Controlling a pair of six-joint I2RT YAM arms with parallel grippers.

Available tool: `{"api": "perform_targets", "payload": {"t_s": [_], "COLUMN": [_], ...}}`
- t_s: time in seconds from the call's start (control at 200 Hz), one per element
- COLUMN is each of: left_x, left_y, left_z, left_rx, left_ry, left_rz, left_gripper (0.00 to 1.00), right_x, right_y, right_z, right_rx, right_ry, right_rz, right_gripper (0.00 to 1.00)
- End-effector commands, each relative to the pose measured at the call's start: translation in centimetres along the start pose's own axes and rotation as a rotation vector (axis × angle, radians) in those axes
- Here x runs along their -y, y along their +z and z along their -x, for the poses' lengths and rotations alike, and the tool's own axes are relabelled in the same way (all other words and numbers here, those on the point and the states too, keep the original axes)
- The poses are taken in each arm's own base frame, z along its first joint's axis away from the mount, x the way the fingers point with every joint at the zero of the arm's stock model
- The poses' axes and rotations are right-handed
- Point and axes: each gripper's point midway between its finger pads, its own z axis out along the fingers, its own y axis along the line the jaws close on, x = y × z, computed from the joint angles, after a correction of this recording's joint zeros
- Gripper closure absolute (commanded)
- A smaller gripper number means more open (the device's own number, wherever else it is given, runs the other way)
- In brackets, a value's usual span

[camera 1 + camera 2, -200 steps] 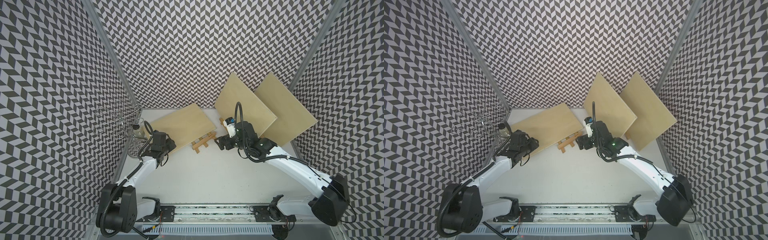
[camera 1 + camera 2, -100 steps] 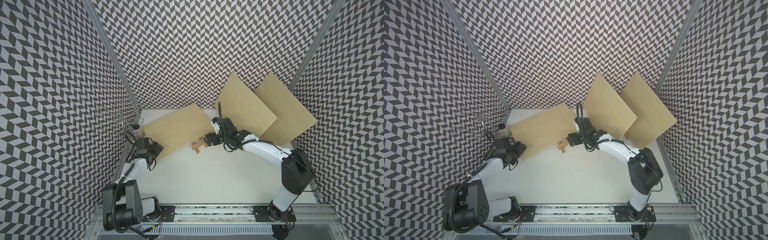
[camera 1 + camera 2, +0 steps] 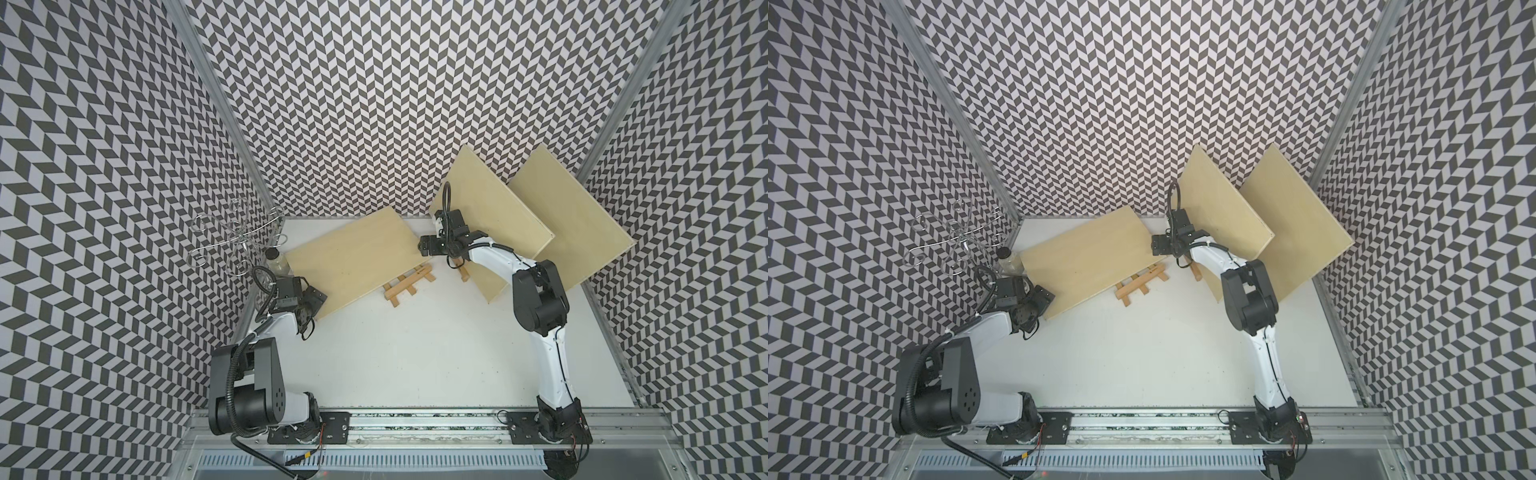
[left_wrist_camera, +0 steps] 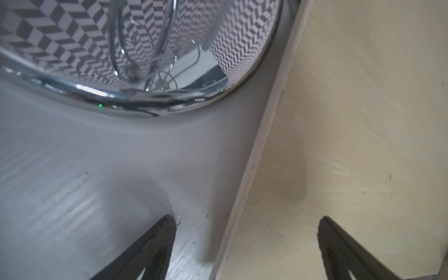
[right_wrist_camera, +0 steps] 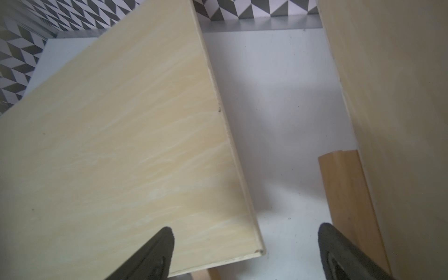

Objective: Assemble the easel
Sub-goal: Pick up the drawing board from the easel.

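A small wooden easel frame (image 3: pixel 409 282) (image 3: pixel 1140 284) lies flat on the white table, its far end tucked under a pale wooden board (image 3: pixel 357 259) (image 3: pixel 1088 259) that rests tilted over it. My left gripper (image 3: pixel 313 297) (image 4: pixel 244 242) is open at the board's near left corner. One of its fingers (image 4: pixel 155 244) is over the table, the other over the board (image 4: pixel 351 145). My right gripper (image 3: pixel 426 245) (image 5: pixel 244 252) is open at the board's right corner (image 5: pixel 257 249). Nothing is held. A separate wooden strip (image 3: pixel 463 272) (image 5: pixel 349 194) lies beside it.
Two more boards (image 3: pixel 490 216) (image 3: pixel 573 224) lean at the back right, the nearer one close to my right arm. A chrome wire rack (image 3: pixel 237 237) (image 4: pixel 121 97) and a capped jar (image 3: pixel 276 262) stand at the left wall. The arm rail (image 3: pixel 415 424) runs along the front.
My right arm reached down and farther back to the flat board's right corner. My left gripper pulled back, returned to the near left corner and spread its jaws. The board stayed where it was.
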Motion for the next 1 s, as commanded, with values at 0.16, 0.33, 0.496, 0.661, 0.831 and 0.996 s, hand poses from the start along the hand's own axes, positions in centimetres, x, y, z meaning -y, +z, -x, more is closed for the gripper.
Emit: {"api": "perform_targets", "payload": {"t_s": [0.16, 0.33, 0.496, 0.661, 0.831, 0.996], "left_x": [-1.2, -1.2, -1.1, -1.2, -1.0, -0.8], "left_y": [1.0, 1.0, 1.0, 1.1, 1.3, 1.6], "left_z": [-1.1, -1.1, -1.2, -1.3, -1.6, -2.2], "left_rx": [-0.042, -0.042, -0.045, -0.051, -0.066, -0.091], "left_ry": [-0.029, -0.029, -0.029, -0.030, -0.030, -0.024], "left_rz": [0.035, 0.033, 0.027, 0.029, 0.021, 0.013], "left_gripper": [0.09, 0.09, 0.09, 0.11, 0.19, 0.24], "right_x": [-4.3, -4.8, -4.4, -5.6, -9.4, -12.5], "right_y": [1.3, 2.8, 4.8, 5.5, 2.6, -2.3], "right_z": [0.8, 0.6, 0.0, -1.3, -1.1, -0.3], "right_rx": [0.066, 0.053, 0.022, -0.010, 0.014, 0.080], "right_ry": [-0.098, -0.079, -0.076, -0.111, -0.151, -0.155], "right_rz": [0.249, 0.270, 0.245, 0.311, 0.500, 0.695], "right_gripper": [0.09, 0.09, 0.09, 0.10, 0.12, 0.14]}}
